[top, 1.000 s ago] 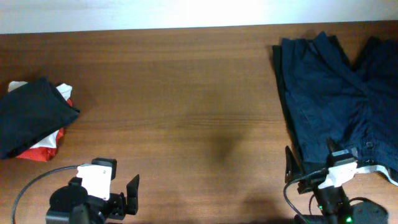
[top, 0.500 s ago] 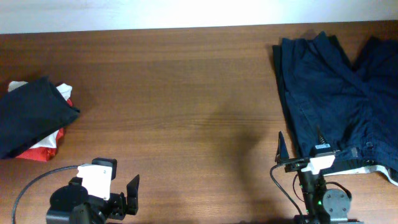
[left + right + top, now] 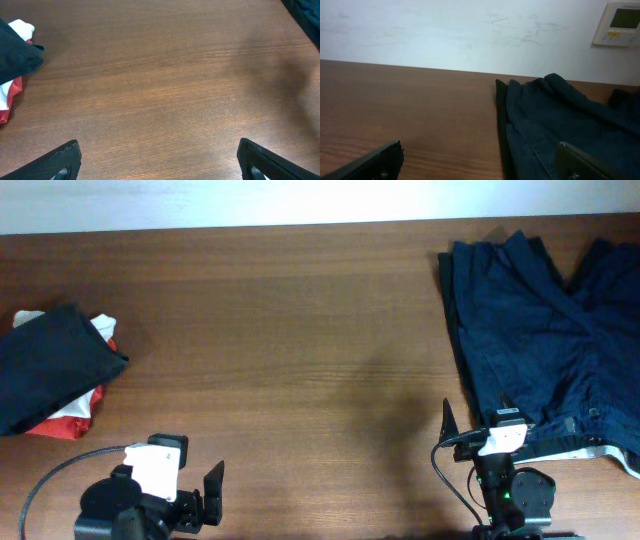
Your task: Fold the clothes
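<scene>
A very dark folded garment (image 3: pixel 45 365), which looks like the T-shirt, lies at the table's left edge on top of small white and red garments (image 3: pixel 85 405). No lettering shows on it. It also shows at the left edge of the left wrist view (image 3: pixel 15 57). My left gripper (image 3: pixel 200 498) is open and empty at the front left, well right of and nearer than that pile; in its wrist view (image 3: pixel 160 162) only bare wood lies between the fingers. My right gripper (image 3: pixel 475 420) is open and empty at the front right, over the table (image 3: pixel 480 162).
A navy-blue garment (image 3: pixel 540 330) lies spread at the right end of the table, its left edge just beside my right gripper; it also shows in the right wrist view (image 3: pixel 555 120). A wall with a white control panel (image 3: pixel 620 22) stands behind the table. Brown wood (image 3: pixel 300 360) lies between the two garment areas.
My right gripper has moved left and a little forward, from over the navy garment's lower edge to beside its left edge. The left arm and the garments have not moved.
</scene>
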Available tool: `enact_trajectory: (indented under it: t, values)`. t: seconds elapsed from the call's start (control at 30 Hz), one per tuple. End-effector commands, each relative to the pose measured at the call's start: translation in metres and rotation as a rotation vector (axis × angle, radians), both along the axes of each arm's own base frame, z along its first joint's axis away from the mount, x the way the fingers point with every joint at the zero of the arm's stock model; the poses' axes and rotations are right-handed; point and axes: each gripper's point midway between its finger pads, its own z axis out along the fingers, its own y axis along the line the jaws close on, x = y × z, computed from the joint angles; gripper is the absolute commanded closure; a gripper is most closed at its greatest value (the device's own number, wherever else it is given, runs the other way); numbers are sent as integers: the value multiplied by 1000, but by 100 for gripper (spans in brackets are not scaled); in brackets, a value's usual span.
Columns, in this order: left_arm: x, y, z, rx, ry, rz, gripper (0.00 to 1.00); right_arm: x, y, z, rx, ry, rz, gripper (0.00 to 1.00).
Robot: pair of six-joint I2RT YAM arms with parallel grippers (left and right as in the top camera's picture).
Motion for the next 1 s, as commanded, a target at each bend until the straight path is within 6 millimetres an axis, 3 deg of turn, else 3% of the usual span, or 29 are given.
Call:
enact_trajectory:
  t: [0.0, 0.7, 0.83, 0.97]
  values:
    - [0, 2, 0, -1, -3, 15, 1, 0, -1, -2, 2, 2, -10, 1]
    - [1, 7, 0, 2, -5, 48, 1, 0, -1, -2, 2, 2, -10, 1]
    - [14, 22, 1, 12, -58, 138, 1, 0, -1, -2, 2, 1, -10, 1]
    - [33, 30, -13, 7, -139, 187, 1, 0, -1, -2, 2, 2, -10, 1]
